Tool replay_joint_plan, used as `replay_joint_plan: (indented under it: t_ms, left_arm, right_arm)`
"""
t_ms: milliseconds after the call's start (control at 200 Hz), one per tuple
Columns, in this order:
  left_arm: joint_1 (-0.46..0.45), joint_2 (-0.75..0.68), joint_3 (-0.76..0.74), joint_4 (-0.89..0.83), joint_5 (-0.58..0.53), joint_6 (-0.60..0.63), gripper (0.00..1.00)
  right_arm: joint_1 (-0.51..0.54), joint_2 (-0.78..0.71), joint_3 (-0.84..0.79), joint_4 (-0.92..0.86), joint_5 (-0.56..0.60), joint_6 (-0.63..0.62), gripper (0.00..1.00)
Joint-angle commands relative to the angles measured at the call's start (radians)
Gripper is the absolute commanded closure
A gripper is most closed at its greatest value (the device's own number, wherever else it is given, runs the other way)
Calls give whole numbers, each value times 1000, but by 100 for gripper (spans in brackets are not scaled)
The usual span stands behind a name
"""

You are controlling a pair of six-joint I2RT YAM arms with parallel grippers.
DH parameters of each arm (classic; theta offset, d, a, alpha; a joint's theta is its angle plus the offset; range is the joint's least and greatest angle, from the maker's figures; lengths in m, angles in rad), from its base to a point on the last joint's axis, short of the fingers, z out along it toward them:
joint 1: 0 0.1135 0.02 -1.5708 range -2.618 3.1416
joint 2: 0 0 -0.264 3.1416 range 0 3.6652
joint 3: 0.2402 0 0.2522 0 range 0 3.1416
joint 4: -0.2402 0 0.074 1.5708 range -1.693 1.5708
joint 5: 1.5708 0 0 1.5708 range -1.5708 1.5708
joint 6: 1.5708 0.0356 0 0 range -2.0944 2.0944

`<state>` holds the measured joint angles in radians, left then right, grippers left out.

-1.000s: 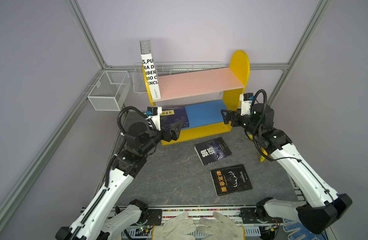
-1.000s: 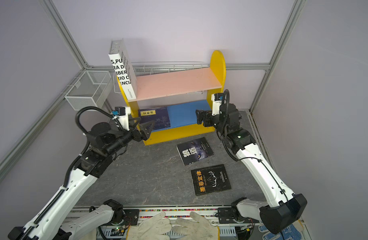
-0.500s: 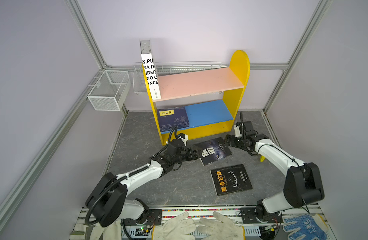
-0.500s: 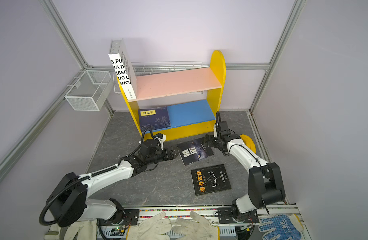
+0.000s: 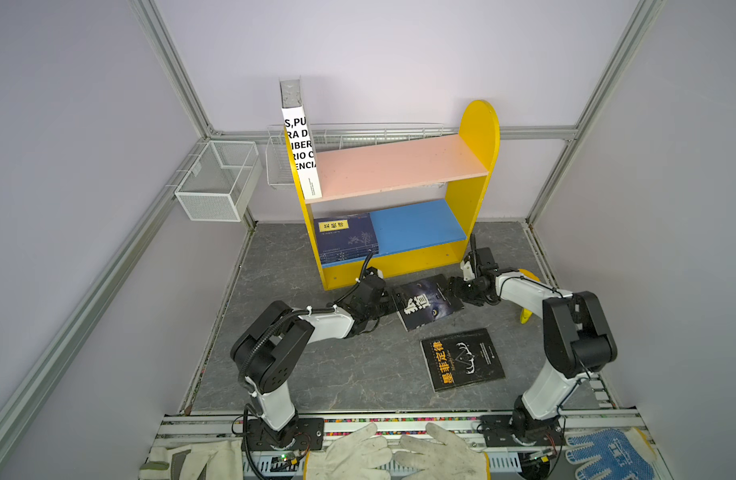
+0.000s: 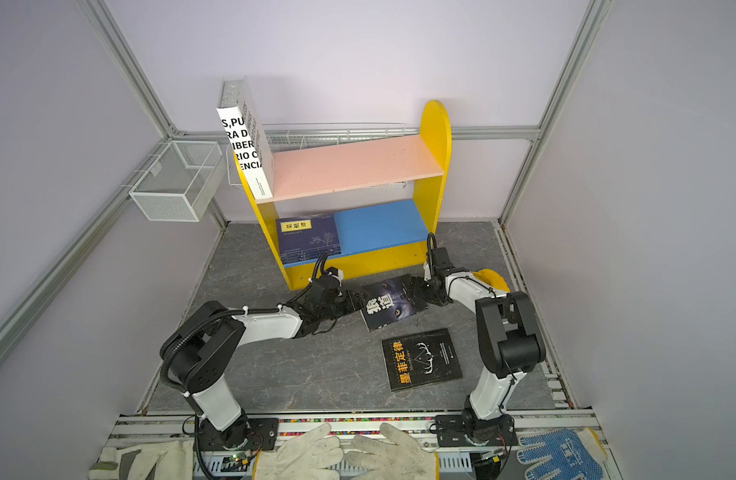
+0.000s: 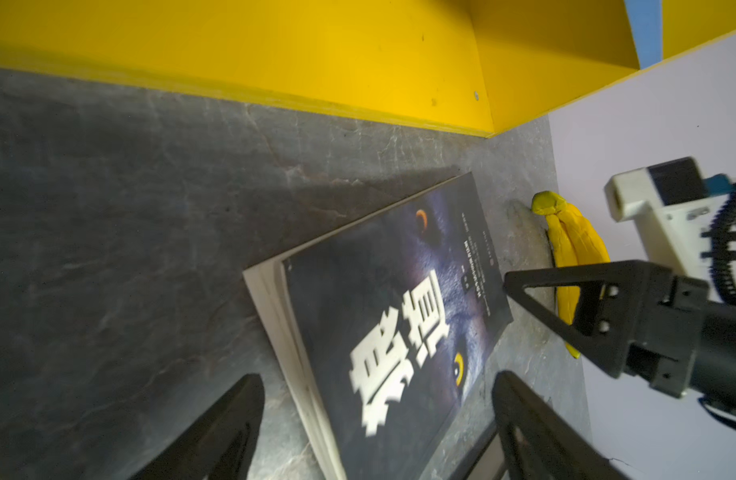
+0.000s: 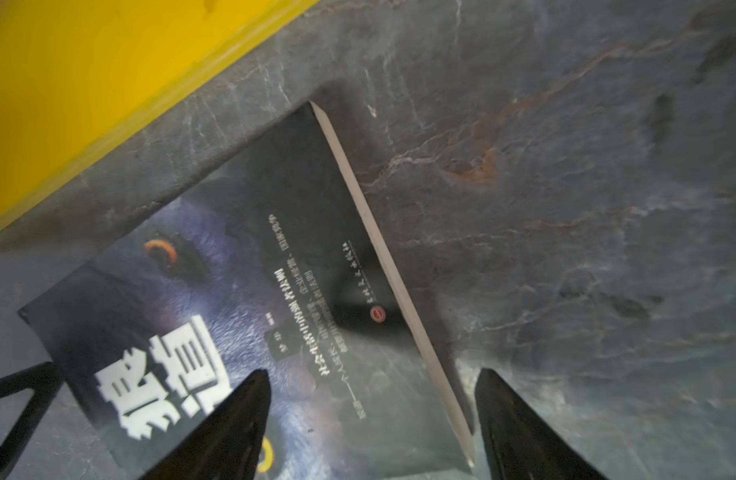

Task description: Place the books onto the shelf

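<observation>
Both jaws spread wide beside the black book [image 5: 428, 303].
On the tabletop [image 5: 316, 374], my left gripper [image 5: 389, 300] and right gripper [image 5: 452, 290] sit low at opposite edges of that book, which lies flat near the back edge, just in front of the shelf [image 5: 474, 195]. Neither gripper has hold of anything. The second black book [image 5: 461, 359] lies flat nearer the front edge. Navy books [image 5: 345, 239] are stacked at the left end of the blue board [image 5: 416, 224], and the white book [image 5: 301, 153] stands at the left end of the pink board [image 5: 399, 166].

Lilac walls [image 5: 399, 50] in aluminium framing [image 5: 173, 70] surround a grey marbled floor [image 5: 358, 374] and white mesh basket [image 5: 216, 183].
</observation>
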<state>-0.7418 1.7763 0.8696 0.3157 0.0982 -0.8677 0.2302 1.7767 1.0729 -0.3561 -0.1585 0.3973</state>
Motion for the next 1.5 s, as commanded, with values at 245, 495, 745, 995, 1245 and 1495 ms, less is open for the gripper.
replay_joint_plan:
  t_ms: [245,495,745,995,1245,1495]
  left_arm:
    - [-6,123,140,0,-52,-27,15]
    - [-7,139,184,16,-37,-28,19]
    - [-14,89,192,-37,-69,15,25]
    - [-25,43,183,-102,-125,78,44]
    - [-25,38,200,-111,-119,95,77]
    - [-22,7,265,-162,-96,92,98]
  right_arm:
    - [-2,65,12,67,-148,21,28]
    - [16,65,-1,92,-199,38,33]
    - [25,72,1,89,-194,38,35]
    - [24,52,18,68,-210,20,34]
    - [-6,-42,30,65,-302,29,23]
    - [-99,-166,-48,48,-410,107,12]
